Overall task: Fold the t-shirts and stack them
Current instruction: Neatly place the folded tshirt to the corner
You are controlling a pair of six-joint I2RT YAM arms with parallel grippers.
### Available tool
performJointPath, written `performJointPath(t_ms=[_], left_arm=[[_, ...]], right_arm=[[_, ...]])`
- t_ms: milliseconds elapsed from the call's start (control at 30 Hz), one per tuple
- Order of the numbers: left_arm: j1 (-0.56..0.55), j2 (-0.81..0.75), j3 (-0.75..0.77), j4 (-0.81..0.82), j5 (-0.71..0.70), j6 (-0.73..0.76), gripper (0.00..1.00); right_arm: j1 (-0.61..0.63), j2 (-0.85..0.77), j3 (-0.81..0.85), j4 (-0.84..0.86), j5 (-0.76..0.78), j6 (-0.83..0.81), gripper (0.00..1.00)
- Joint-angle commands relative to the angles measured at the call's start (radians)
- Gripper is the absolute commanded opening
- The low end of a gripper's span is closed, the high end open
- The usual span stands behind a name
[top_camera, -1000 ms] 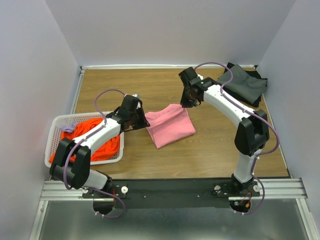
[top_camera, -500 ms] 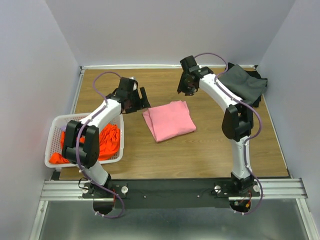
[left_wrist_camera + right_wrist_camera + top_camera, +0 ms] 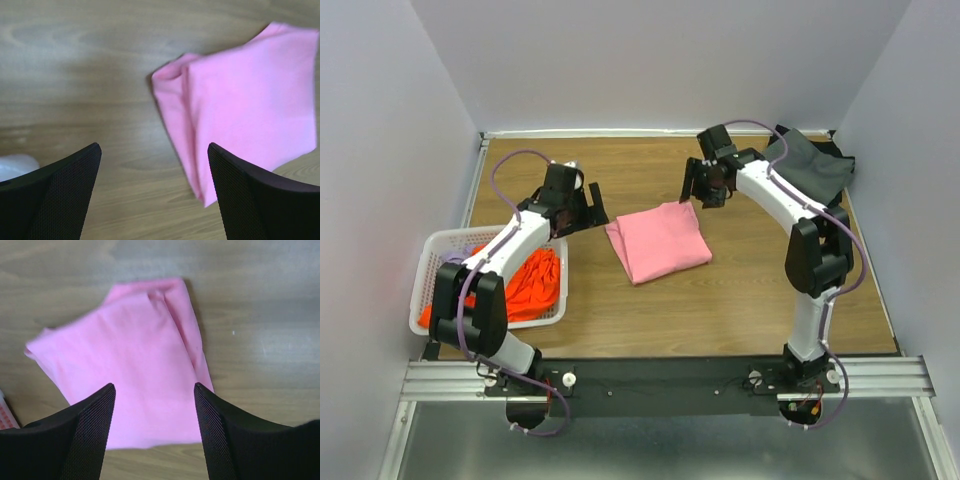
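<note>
A folded light pink t-shirt [image 3: 658, 240] lies flat in the middle of the table, also seen in the left wrist view [image 3: 250, 110] and the right wrist view [image 3: 135, 365]. My left gripper [image 3: 592, 206] hovers open just left of its far-left corner, with nothing between its fingers [image 3: 55, 195]. My right gripper [image 3: 698, 186] hangs open above its far-right corner, also empty. A bright orange t-shirt [image 3: 525, 282] is bunched in the white basket [image 3: 430, 262]. Dark t-shirts lie heaped at the far right corner.
The basket stands at the table's left edge, under my left arm. Grey walls close in the table on three sides. Bare wood shows in front of the pink shirt.
Both grippers have let go of the pink shirt and opened. The shirt now lies folded and flat. The left arm swung back toward the far left.
</note>
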Motion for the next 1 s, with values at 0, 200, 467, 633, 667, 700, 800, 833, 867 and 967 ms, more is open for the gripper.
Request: performJointPath(t_ms=[0,200,467,633,667,700,800,833,867,967], left_arm=[[-0.012,-0.074,-0.108,0.039,0.043,-0.020,0.95],[-0.029,-0.099,-0.249,0.144,0.130,-0.036,0.94],[-0.065,-0.035,-0.238,0.198,0.149,-0.031,0.95],[-0.086,0.031,-0.191,0.198,0.139,-0.029,0.95],[-0.089,0.040,-0.188,0.198,0.143,-0.031,0.95],[-0.091,0.053,-0.183,0.200,0.143,-0.031,0.95],[-0.095,0.086,-0.174,0.203,0.144,-0.032,0.95],[-0.097,0.102,-0.169,0.203,0.146,-0.036,0.95],[-0.097,0.109,-0.169,0.204,0.144,-0.039,0.95],[-0.098,0.136,-0.166,0.224,0.158,-0.049,0.95]], right_arm=[[-0.014,-0.088,-0.165,0.091,-0.127,-0.036,0.72],[-0.070,-0.161,-0.343,0.227,-0.302,-0.080,0.72],[-0.169,-0.154,-0.405,0.284,-0.469,-0.149,0.72],[-0.209,-0.117,-0.405,0.290,-0.546,-0.210,0.72],[-0.214,-0.109,-0.405,0.290,-0.557,-0.218,0.72],[-0.220,-0.103,-0.406,0.292,-0.564,-0.232,0.72],[-0.232,-0.073,-0.411,0.293,-0.589,-0.253,0.72],[-0.235,-0.065,-0.411,0.295,-0.593,-0.258,0.72],[-0.237,-0.059,-0.409,0.295,-0.606,-0.264,0.71],[-0.238,-0.023,-0.408,0.298,-0.626,-0.284,0.71]])
